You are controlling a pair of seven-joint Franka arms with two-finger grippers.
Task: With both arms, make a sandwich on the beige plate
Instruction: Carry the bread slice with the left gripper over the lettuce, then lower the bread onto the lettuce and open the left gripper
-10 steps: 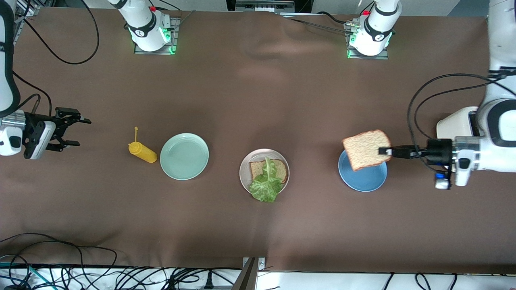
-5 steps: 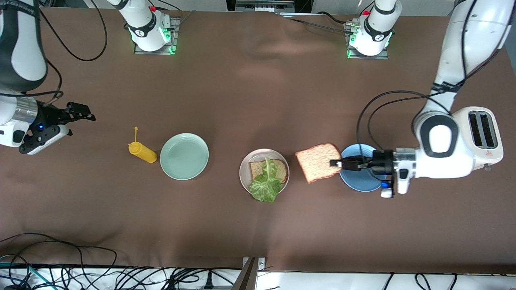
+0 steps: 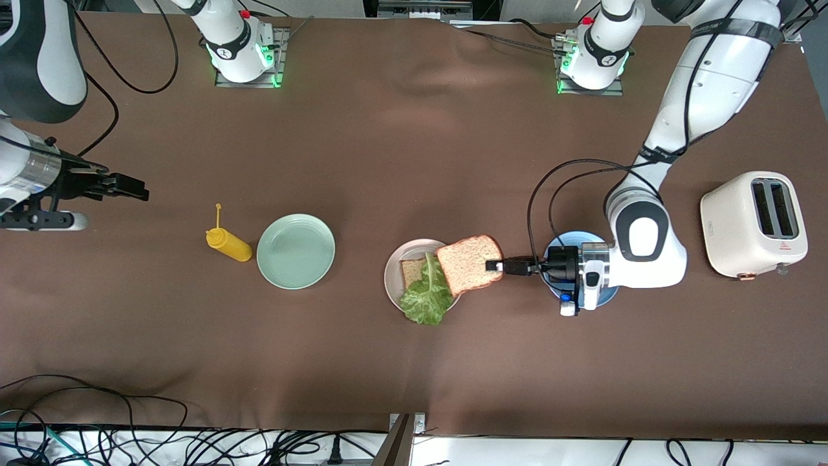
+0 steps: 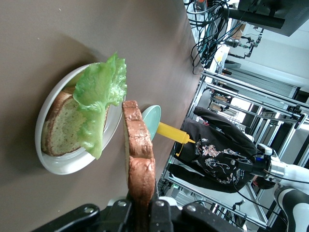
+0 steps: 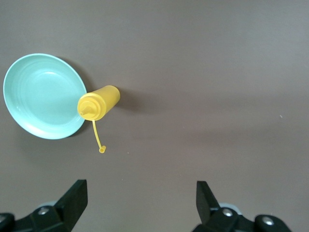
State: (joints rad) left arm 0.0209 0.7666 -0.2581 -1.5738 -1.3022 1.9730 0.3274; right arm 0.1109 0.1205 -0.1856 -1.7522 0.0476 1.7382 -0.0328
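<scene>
One slice of bread (image 3: 414, 274) lies in the beige plate (image 3: 392, 272) with a lettuce leaf (image 3: 427, 294) on it, the leaf hanging over the plate's rim. The left gripper (image 3: 498, 266) pinches a second bread slice (image 3: 469, 264) over that plate. The mint green plate (image 3: 296, 251) holds nothing. The right gripper (image 3: 126, 188) waits spread wide over bare cloth, toward the right arm's end from the beige plate.

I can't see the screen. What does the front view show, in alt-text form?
The left gripper holds a slice of bread over the beige plate, where another slice lies under a lettuce leaf. The right gripper waits, open, over bare table near a yellow bottle and a mint green plate; a toaster stands at the left arm's end.
</scene>
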